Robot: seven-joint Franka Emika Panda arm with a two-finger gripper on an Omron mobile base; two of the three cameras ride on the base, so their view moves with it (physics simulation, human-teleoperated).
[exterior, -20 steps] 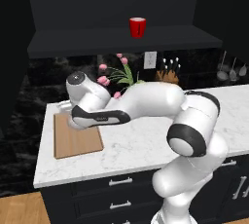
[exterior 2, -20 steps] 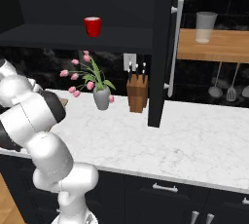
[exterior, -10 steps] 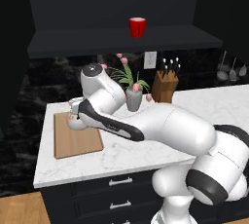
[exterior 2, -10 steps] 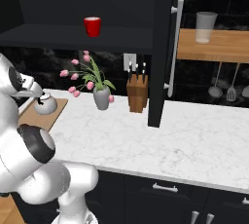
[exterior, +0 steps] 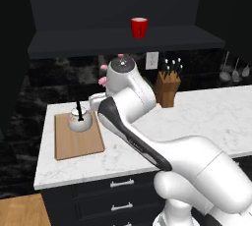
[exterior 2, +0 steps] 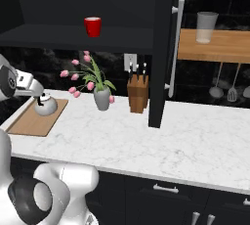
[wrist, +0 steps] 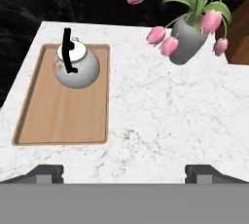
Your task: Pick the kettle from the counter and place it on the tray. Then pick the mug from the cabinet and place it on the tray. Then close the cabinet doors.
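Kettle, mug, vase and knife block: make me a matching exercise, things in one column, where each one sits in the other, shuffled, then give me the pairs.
Things:
1. kettle
2. mug
3. vase of tulips
4. knife block

Places:
A. on the dark shelf inside the cabinet
B. on the counter, just left of the open cabinet door
C. at the far end of the wooden tray
D. on the counter, between the tray and the knife block

Pairs: 1-C, 2-A, 3-D, 4-B

The kettle [exterior 2: 45, 105] sits on the tray [exterior 2: 29, 121]. The red mug [exterior 2: 93, 26] stands on the cabinet [exterior 2: 73, 35] shelf.
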